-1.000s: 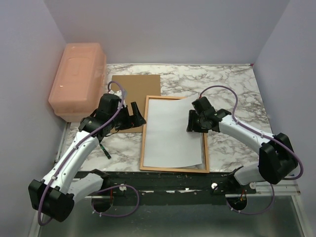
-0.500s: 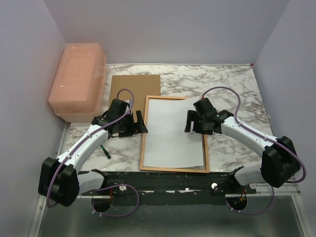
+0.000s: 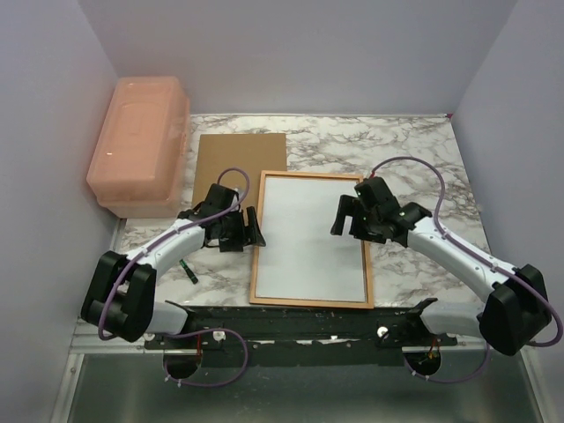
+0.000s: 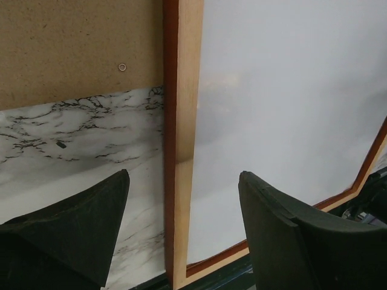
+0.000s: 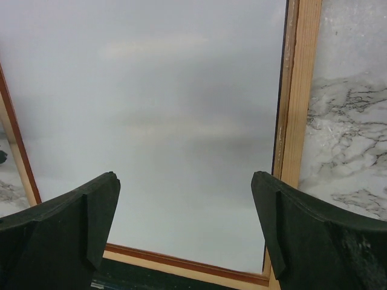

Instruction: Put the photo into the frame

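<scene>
- The frame (image 3: 256, 256) lies back-up. The photo (image 3: 313, 233) lies white side up inside the frame's recess and appears to be within all four rails.
- Left gripper (image 4: 184, 232): jaws spread and pinching nothing. It straddles the frame's left rail, with one finger outside the frame and the other over the photo.
- Right gripper (image 5: 181, 229): jaws spread wide and holding nothing. It hangs above the photo, beside the frame's right rail.
- Step in hand, as judged: grip the frame's left rail with the left gripper. Check that no corner of the photo rides on a rail.
- If a correction is needed, press lightly with a flat finger pad toward the frame's centre. Do not drag the thin print.
- The backing board (image 3: 240, 159) lies at the frame's far left corner. It sits partly under the frame.
</scene>
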Controlling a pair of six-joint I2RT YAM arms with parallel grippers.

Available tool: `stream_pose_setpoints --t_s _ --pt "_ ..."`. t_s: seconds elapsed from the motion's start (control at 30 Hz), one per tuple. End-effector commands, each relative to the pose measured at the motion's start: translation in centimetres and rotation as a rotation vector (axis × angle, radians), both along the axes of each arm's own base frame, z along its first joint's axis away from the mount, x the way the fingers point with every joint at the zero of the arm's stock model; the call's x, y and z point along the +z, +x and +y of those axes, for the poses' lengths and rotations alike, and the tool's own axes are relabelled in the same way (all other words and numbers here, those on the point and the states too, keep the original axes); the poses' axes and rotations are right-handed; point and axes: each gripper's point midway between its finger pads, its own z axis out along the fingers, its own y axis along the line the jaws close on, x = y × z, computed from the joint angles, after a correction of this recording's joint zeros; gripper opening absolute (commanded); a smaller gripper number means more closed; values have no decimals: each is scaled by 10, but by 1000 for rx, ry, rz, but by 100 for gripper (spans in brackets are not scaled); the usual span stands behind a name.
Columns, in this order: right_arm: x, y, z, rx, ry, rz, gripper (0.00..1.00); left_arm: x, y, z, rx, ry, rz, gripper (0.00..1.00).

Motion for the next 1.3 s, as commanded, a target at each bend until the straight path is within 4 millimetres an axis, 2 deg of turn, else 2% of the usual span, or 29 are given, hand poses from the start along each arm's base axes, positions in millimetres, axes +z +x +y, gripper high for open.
stream_pose_setpoints --t_s 0.0,0.17,0.37,0.43,0.63,0.83,1.03,1.27 --pt "7 -8 -8 -36 10 1 100 -14 5 -5 -9 -16 2 71" --pt "21 -7 -10 -47 22 -38 100 -24 4 -10 -18 -30 16 63" --pt "24 -7 -9 -44 30 -44 100 -32 2 -24 -57 -42 36 41" --pt "24 -8 -8 -41 36 -43 100 -30 1 -30 -74 -42 37 33" --pt "26 -8 -8 -40 40 -48 100 -9 2 -52 -97 -60 -1 23" --pt "24 -10 -9 -36 40 -43 100 4 1 -82 -144 -68 -29 19" --pt "23 -12 -11 -39 39 -43 100 3 2 -107 -147 -86 6 19" --pt "21 -14 -12 -40 35 -43 100 -1 6 -128 -64 -154 42 16"
